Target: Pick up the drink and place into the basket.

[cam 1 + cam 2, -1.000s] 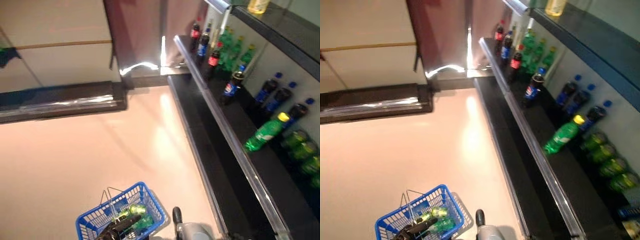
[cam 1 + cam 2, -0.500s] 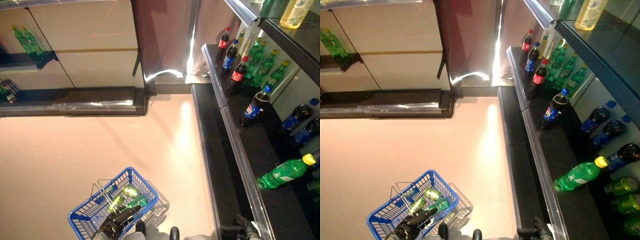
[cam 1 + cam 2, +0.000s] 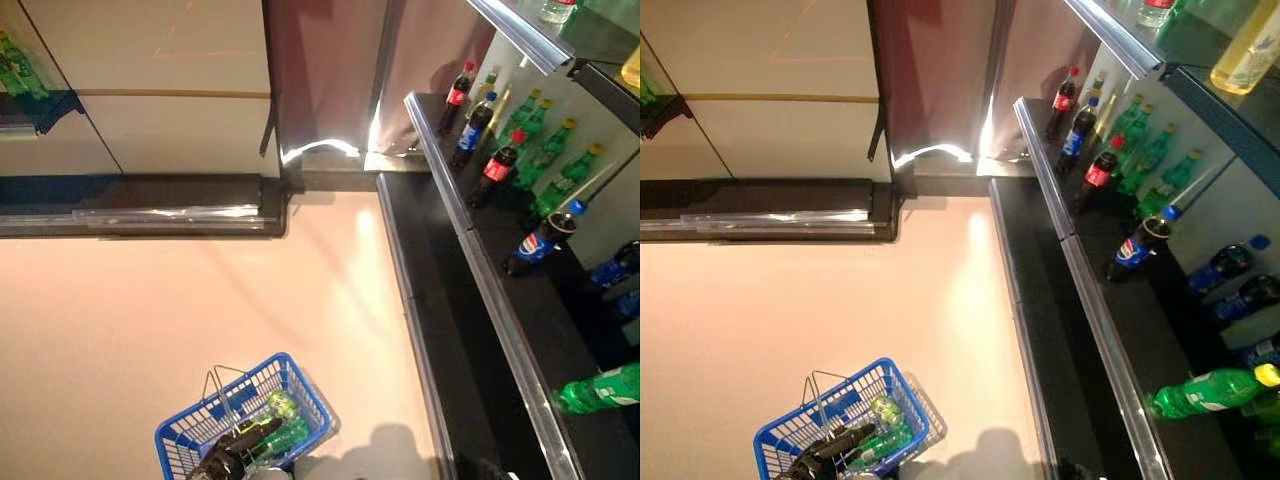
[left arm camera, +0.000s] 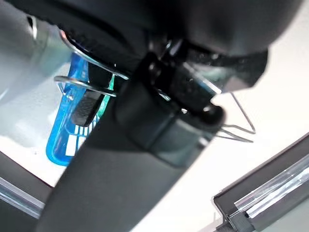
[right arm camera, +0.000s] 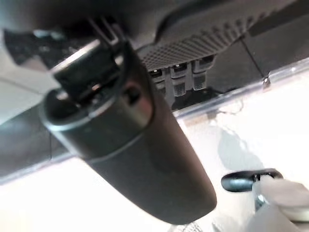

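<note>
Left hand (image 3: 235, 455) at the lower left of the frame, dark fingers curled round the wire handle (image 4: 82, 82) of the blue basket (image 3: 195, 430), carrying it above the pale floor (image 3: 150, 320); green bottles (image 3: 285, 425) already lying inside. Right hand (image 5: 130, 145) seen only from its own wrist camera, empty, fingers hanging loosely straight, well apart from any drink. Further out, along the right side of the frame, a dark shelf (image 3: 500, 330) behind a metal rail (image 3: 1090, 300): cola bottles (image 3: 536, 242) standing upright in the upper right, one green bottle (image 3: 1205, 392) standing upright at the lower right, likely the next drink to take. Risks from here, as a judgement: upright bottle apt to tip over under a glancing touch; rail in the way of a low reach; basket hanging on a loose wire handle apt to swing and tip its load if the body turns sharply.
</note>
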You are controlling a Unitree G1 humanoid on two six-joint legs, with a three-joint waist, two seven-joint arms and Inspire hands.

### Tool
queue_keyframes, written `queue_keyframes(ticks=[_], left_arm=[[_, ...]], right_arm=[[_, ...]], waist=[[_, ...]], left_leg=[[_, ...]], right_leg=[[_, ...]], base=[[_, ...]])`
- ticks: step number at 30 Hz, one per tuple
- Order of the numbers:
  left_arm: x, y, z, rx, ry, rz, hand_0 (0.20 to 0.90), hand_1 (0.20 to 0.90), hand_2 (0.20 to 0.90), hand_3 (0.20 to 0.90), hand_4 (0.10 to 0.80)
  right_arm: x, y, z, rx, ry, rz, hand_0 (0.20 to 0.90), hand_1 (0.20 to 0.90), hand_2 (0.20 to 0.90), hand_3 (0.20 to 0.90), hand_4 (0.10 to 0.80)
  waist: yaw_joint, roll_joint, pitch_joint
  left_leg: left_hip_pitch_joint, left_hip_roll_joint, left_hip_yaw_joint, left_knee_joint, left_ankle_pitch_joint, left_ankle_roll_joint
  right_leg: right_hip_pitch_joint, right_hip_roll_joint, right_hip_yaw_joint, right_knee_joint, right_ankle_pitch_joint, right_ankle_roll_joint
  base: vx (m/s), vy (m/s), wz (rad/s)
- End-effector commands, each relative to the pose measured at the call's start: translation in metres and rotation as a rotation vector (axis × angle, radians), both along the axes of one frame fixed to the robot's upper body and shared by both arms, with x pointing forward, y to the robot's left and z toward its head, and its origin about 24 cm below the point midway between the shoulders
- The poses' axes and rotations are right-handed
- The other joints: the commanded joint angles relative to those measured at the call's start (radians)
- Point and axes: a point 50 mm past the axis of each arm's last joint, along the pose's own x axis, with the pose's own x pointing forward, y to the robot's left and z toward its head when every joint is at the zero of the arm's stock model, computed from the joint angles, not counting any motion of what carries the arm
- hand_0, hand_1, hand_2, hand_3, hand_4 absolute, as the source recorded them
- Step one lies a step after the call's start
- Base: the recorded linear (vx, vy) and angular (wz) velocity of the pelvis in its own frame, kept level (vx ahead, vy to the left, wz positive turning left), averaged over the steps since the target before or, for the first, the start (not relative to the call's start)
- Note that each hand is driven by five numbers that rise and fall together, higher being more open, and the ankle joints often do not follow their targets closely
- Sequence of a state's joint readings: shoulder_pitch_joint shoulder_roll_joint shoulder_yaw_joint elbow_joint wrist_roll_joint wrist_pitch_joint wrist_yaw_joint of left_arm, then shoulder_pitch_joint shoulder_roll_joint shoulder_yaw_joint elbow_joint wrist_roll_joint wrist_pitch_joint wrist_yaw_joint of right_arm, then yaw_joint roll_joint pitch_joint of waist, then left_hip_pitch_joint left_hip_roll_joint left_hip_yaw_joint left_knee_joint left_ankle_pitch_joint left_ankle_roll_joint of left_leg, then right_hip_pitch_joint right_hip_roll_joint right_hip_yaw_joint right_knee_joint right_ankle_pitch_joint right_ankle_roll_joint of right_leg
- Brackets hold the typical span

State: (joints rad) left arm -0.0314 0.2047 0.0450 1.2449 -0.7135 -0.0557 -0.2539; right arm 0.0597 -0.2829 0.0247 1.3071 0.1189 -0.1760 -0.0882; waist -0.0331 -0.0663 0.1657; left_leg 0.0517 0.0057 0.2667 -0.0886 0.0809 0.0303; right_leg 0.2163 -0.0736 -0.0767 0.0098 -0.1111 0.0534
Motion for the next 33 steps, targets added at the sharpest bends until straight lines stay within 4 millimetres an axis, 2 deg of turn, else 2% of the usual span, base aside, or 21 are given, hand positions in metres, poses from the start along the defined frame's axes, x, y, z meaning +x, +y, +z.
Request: queue_keyframes(ticks=[1, 4, 5, 7, 8, 9, 11, 13, 14, 16, 21, 23, 24, 26, 27, 28, 29, 31, 32, 33], left_arm=[[0.048, 0.019, 0.028, 0.069, -0.281, -0.03, 0.3, 0.3, 0.3, 0.2, 0.1], [0.051, 0.022, 0.03, 0.079, -0.278, -0.027, 0.3, 0.3, 0.3, 0.2, 0.1], [0.053, 0.025, 0.031, 0.085, -0.271, -0.019, 0.3, 0.3, 0.3, 0.2, 0.1], [0.054, 0.027, 0.031, 0.088, -0.263, -0.012, 0.3, 0.3, 0.3, 0.2, 0.1], [0.055, 0.027, 0.032, 0.09, -0.261, -0.017, 0.3, 0.3, 0.3, 0.2, 0.1], [0.055, 0.026, 0.031, 0.092, -0.258, -0.027, 0.3, 0.3, 0.3, 0.2, 0.1], [0.053, 0.024, 0.029, 0.094, -0.24, -0.048, 0.3, 0.3, 0.3, 0.2, 0.1], [0.049, 0.024, 0.027, 0.1, -0.224, -0.068, 0.3, 0.3, 0.3, 0.2, 0.1], [0.045, 0.024, 0.025, 0.104, -0.207, -0.084, 0.3, 0.3, 0.3, 0.2, 0.1], [0.036, 0.026, 0.021, 0.106, -0.169, -0.1, 0.3, 0.3, 0.3, 0.2, 0.1], [0.009, 0.033, 0.014, 0.043, -0.111, -0.044, 0.3, 0.3, 0.3, 0.2, 0.1], [0.003, 0.037, 0.012, 0.045, -0.088, -0.032, 0.3, 0.3, 0.3, 0.2, 0.1], [0.0, 0.037, 0.012, 0.043, -0.08, -0.029, 0.3, 0.3, 0.3, 0.2, 0.1], [-0.002, 0.036, 0.011, 0.044, -0.068, -0.041, 0.3, 0.3, 0.3, 0.2, 0.1], [-0.002, 0.036, 0.011, 0.047, -0.062, -0.048, 0.3, 0.3, 0.3, 0.2, 0.1], [-0.001, 0.035, 0.011, 0.041, -0.066, -0.06, 0.3, 0.3, 0.3, 0.2, 0.1], [0.003, 0.034, 0.012, 0.022, -0.089, -0.069, 0.3, 0.3, 0.3, 0.2, 0.1], [0.009, 0.03, 0.013, -0.003, -0.128, -0.045, 0.3, 0.3, 0.3, 0.2, 0.1], [0.011, 0.028, 0.014, -0.01, -0.137, -0.039, 0.3, 0.3, 0.3, 0.2, 0.1], [0.015, 0.025, 0.014, -0.017, -0.15, -0.04, 0.3, 0.3, 0.3, 0.2, 0.1]], right_arm=[[0.007, -0.016, 0.008, -0.047, -0.049, 0.02, 0.9, 0.9, 0.9, 0.9, 0.8], [0.01, -0.012, 0.007, -0.024, -0.057, 0.036, 0.9, 0.9, 0.9, 0.9, 0.8], [0.012, -0.007, 0.006, 0.004, -0.061, 0.043, 0.9, 0.9, 0.9, 0.9, 0.8], [0.014, -0.002, 0.004, 0.027, -0.059, 0.058, 0.9, 0.9, 0.9, 0.9, 0.8], [0.014, 0.001, 0.003, 0.039, -0.055, 0.06, 0.9, 0.9, 0.9, 0.9, 0.8], [0.014, 0.002, 0.003, 0.051, -0.048, 0.059, 0.9, 0.9, 0.9, 0.9, 0.8], [0.009, 0.005, 0.001, 0.077, -0.043, 0.033, 0.9, 0.9, 0.9, 0.9, 0.8], [0.006, 0.007, 0.0, 0.09, -0.039, 0.026, 0.9, 0.9, 0.9, 0.9, 0.8], [0.004, 0.008, -0.001, 0.099, -0.038, 0.025, 0.9, 0.9, 0.9, 0.9, 0.8], [0.002, 0.01, -0.002, 0.11, -0.034, 0.028, 0.9, 0.9, 0.9, 0.9, 0.8], [-0.008, 0.004, -0.002, 0.104, -0.007, 0.018, 0.9, 0.9, 0.9, 0.9, 0.8], [-0.012, 0.004, -0.003, 0.104, 0.014, 0.004, 0.9, 0.9, 0.9, 0.9, 0.8], [-0.015, 0.003, -0.003, 0.102, 0.02, -0.004, 0.9, 0.9, 0.9, 0.9, 0.8], [-0.018, 0.0, -0.003, 0.111, 0.033, -0.013, 0.9, 0.9, 0.9, 0.9, 0.8], [-0.015, 0.001, -0.003, 0.125, 0.051, 0.002, 0.9, 0.9, 0.9, 0.9, 0.8], [-0.013, 0.002, -0.003, 0.138, 0.058, 0.016, 0.9, 0.9, 0.9, 0.9, 0.8], [-0.009, 0.003, -0.003, 0.163, 0.056, 0.063, 0.9, 0.9, 0.9, 0.9, 0.8], [-0.003, 0.003, -0.002, 0.165, 0.058, 0.111, 0.9, 0.9, 0.9, 0.9, 0.8], [-0.002, 0.003, -0.002, 0.16, 0.061, 0.117, 0.9, 0.9, 0.9, 0.9, 0.8], [-0.003, 0.001, -0.001, 0.151, 0.062, 0.11, 0.9, 0.9, 0.9, 0.9, 0.8]], waist=[[0.037, -0.003, -0.071], [0.028, 0.008, -0.07], [0.023, 0.021, -0.065], [0.023, 0.027, -0.059], [0.022, 0.028, -0.056], [0.017, 0.024, -0.052], [-0.001, 0.015, -0.049], [-0.018, 0.005, -0.049], [-0.033, -0.001, -0.05], [-0.056, -0.001, -0.047], [-0.076, 0.005, -0.046], [-0.08, 0.005, -0.054], [-0.082, 0.008, -0.06], [-0.096, 0.02, -0.071], [-0.102, 0.022, -0.081], [-0.105, 0.033, -0.089], [-0.106, 0.046, -0.098], [-0.091, 0.028, -0.1], [-0.085, 0.024, -0.097], [-0.073, 0.014, -0.09]], left_leg=[[-0.077, -0.013, -0.079, 0.041, -0.049, -0.009], [-0.054, -0.015, -0.071, 0.039, -0.064, 0.003], [-0.022, -0.012, -0.056, 0.036, -0.083, 0.007], [0.009, -0.008, -0.038, 0.024, -0.088, -0.001], [0.022, -0.004, -0.028, 0.018, -0.09, -0.009], [0.031, -0.008, -0.027, 0.014, -0.096, -0.013], [0.047, -0.02, -0.039, 0.014, -0.113, -0.015], [0.059, -0.034, -0.05, 0.015, -0.133, -0.012], [0.07, -0.047, -0.06, 0.017, -0.15, -0.009], [0.098, -0.063, -0.082, 0.028, -0.178, -0.002], [0.175, -0.086, -0.119, 0.082, -0.247, 0.008], [0.19, -0.098, -0.135, 0.098, -0.276, 0.024], [0.2, -0.1, -0.157, 0.108, -0.283, 0.023], [0.216, -0.092, -0.184, 0.138, -0.311, 0.02], [0.228, -0.075, -0.182, 0.16, -0.291, 0.008], [0.236, -0.05, -0.173, 0.186, -0.242, -0.021], [0.211, -0.007, -0.173, 0.323, -0.103, -0.076], [0.121, -0.001, -0.161, 0.514, -0.02, -0.106], [0.093, -0.002, -0.157, 0.562, -0.01, -0.111], [0.021, 0.018, -0.133, 0.645, 0.005, -0.117]], right_leg=[[-0.118, 0.001, -0.031, 0.245, 0.09, 0.082], [-0.187, 0.002, -0.039, 0.393, 0.138, 0.096], [-0.265, -0.029, -0.078, 0.476, 0.171, 0.095], [-0.284, -0.082, -0.118, 0.426, 0.19, 0.092], [-0.283, -0.093, -0.138, 0.352, 0.189, 0.092], [-0.29, -0.09, -0.144, 0.267, 0.193, 0.096], [-0.311, -0.073, -0.119, 0.111, 0.208, 0.105], [-0.337, -0.066, -0.094, 0.043, 0.247, 0.116], [-0.366, -0.063, -0.079, 0.0, 0.287, 0.126], [-0.414, -0.049, -0.08, -0.069, 0.323, 0.13], [-0.451, -0.028, -0.124, -0.093, 0.332, 0.115], [-0.434, -0.018, -0.118, -0.075, 0.328, 0.105], [-0.429, -0.012, -0.109, -0.069, 0.336, 0.099], [-0.424, 0.02, -0.061, -0.017, 0.318, 0.076], [-0.433, 0.023, -0.055, 0.01, 0.309, 0.063], [-0.422, 0.037, -0.064, 0.022, 0.288, 0.045], [-0.373, 0.074, -0.054, -0.004, 0.262, 0.006], [-0.311, 0.071, -0.052, -0.039, 0.241, -0.02], [-0.294, 0.068, -0.056, -0.044, 0.235, -0.027], [-0.262, 0.061, -0.064, -0.047, 0.22, -0.04]], base=[[0.424, 0.4, -0.34], [0.182, 0.195, -0.21], [0.27, 0.251, -0.03], [0.266, 0.153, 0.0], [0.262, 0.029, -0.02], [0.302, -0.02, -0.04], [0.296, -0.045, 0.05], [0.245, -0.037, 0.39], [0.362, -0.036, 0.78], [0.441, -0.048, 0.73], [0.395, -0.1, 0.44], [0.36, -0.195, 0.51], [0.356, -0.247, 0.71], [0.362, -0.281, 0.82], [0.292, -0.297, 0.77], [0.283, -0.395, 0.51], [0.249, -0.4, 0.24], [0.2, -0.371, -0.01], [0.172, -0.334, -0.06], [0.161, -0.306, -0.16]])
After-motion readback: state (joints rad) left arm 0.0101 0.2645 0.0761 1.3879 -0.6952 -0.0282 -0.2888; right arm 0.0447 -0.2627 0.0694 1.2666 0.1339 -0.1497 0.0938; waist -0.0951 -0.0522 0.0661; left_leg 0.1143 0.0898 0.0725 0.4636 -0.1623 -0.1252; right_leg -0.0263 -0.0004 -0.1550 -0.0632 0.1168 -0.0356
